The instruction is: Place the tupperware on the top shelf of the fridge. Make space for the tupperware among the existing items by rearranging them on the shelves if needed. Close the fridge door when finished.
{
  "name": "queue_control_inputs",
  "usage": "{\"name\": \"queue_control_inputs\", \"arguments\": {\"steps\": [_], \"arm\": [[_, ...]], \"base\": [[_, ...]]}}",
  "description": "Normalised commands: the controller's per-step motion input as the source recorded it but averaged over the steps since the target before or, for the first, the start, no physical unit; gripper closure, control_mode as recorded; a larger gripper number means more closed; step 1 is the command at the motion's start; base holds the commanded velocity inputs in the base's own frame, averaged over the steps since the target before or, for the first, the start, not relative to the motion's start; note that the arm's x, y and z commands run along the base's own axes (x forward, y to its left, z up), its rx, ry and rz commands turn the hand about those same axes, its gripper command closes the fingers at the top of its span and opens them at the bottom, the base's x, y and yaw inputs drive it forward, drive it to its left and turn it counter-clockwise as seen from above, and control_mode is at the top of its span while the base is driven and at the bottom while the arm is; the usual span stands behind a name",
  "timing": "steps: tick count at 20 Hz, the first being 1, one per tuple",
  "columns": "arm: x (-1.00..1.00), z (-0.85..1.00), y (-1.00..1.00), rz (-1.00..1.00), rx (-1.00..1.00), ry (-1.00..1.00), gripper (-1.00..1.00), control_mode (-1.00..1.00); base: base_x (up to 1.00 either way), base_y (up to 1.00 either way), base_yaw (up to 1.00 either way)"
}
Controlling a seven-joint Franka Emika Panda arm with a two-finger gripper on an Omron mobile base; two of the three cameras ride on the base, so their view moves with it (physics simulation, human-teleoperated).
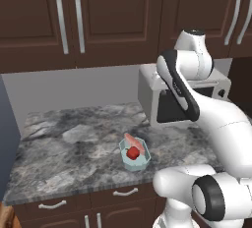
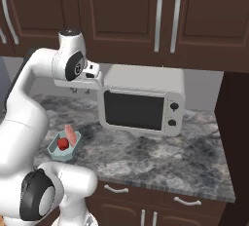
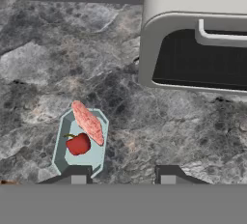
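While the tupperware (image 3: 80,140) sits on the marble surface (image 3: 43,63) near its front edge, left of the microwave (image 3: 198,39), we hold our jaws spread and empty above it. We judge the left fingertip (image 3: 77,175) is over the tub's rim: a straight descent could tip it or spill the red piece (image 3: 78,144).

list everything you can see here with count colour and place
tupperware: 1, pale teal, on the counter in front of the microwave, nearer the edge
red food piece: 1, red, inside the tupperware
pink strip: 1, pink, inside the tupperware beside the red piece
microwave: 1, white with dark door, at the back of the counter
counter: 1, grey marble
upper cabinets: dark brown, above, silver bar handles
drawers: dark brown, under the counter
gripper: 1, dark tips, open, above the counter
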Motion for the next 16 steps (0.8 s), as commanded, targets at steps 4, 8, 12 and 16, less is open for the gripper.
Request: {"name": "queue_control_inputs", "arguments": {"steps": [4,8,12,16], "arm": [[-0.01,-0.4,0.02,0.0,-0.06,0.02,-1.0,-1.0],[-0.06,-0.59,0.25,0.0,-0.11,0.07,-1.0,-1.0],[-0.23,-0.27,0.16,0.0,-0.05,0.06,-1.0,-1.0],[-0.43,-0.16,0.11,0.0,-0.03,0.07,-1.0,-1.0]], "base": [[0.0,0.0,0.0],[0.0,0.0,0.0],[0.0,0.0,0.0],[0.0,0.0,0.0]]}}
